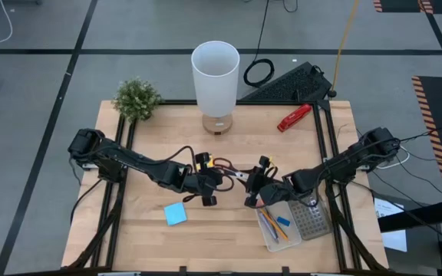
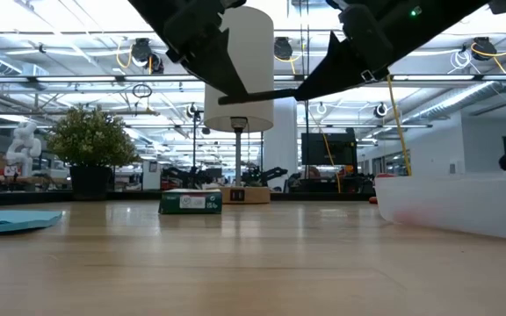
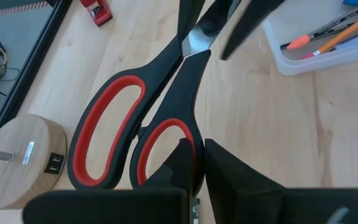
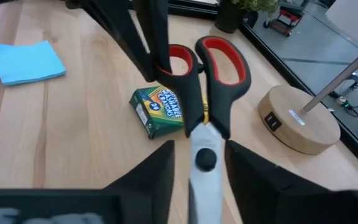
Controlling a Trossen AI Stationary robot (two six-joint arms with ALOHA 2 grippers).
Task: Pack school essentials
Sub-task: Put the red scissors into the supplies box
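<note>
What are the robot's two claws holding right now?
Left gripper: shut on one handle loop of the red-and-black scissors.
Right gripper: around the scissors' metal blades near the pivot; grip cannot be told.

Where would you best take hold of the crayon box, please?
Grip the crayon box across its two long side faces, coming straight down from above. It lies flat on the table with its wide printed face up, so the narrower width probably suits a two-finger pinch best, and nothing on the table touches those sides.
</note>
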